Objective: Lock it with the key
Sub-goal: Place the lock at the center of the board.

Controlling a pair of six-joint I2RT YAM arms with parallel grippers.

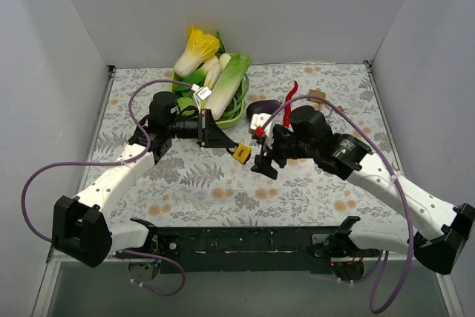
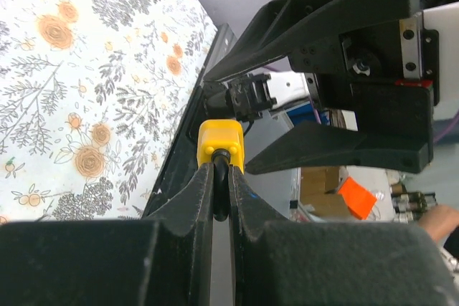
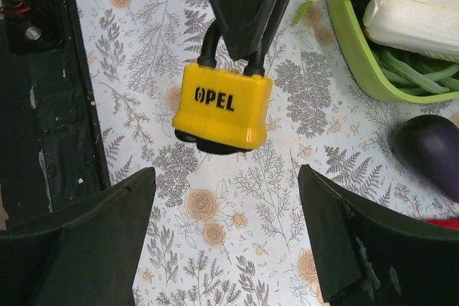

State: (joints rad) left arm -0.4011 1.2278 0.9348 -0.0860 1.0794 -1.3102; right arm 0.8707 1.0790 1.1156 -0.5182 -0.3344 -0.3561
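While the left gripper (image 2: 221, 177) clamps its shackle, the yellow padlock (image 3: 222, 109) hangs clear of the table (image 1: 193, 183), presented for access | right gripper (image 1: 261, 159) spread, empty, facing it | key not visible.

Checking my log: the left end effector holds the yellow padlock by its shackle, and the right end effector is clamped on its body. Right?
No. In the right wrist view the right end effector is open, clear of the yellow padlock. The left end effector holds it by its shackle.
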